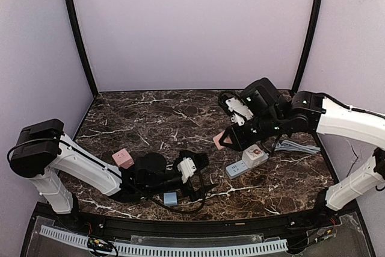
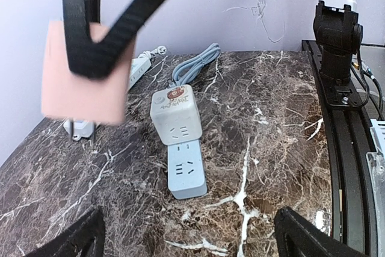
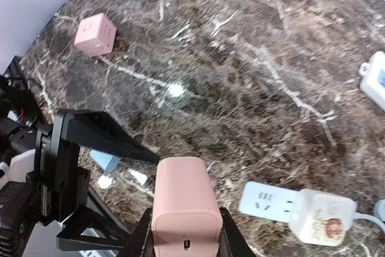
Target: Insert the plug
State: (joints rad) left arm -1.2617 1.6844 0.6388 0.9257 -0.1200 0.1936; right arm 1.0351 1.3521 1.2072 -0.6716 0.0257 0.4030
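Observation:
My right gripper (image 1: 224,142) is shut on a pink plug block (image 3: 184,206) and holds it in the air above the table, left of the power strip. The light blue power strip (image 1: 236,168) lies flat with a white cube adapter (image 1: 255,156) plugged into its far end; its near socket (image 2: 186,170) is free. In the left wrist view the pink plug (image 2: 84,79) hangs at upper left, up and left of the strip. My left gripper (image 1: 201,164) is open and empty, low over the table, facing the strip (image 2: 192,233).
A pink cube adapter (image 1: 123,158) sits at the left of the marble table (image 1: 150,118). A small blue piece (image 1: 170,198) lies by the left arm. A second white strip (image 2: 139,64) and a grey cable (image 2: 195,64) lie behind the power strip.

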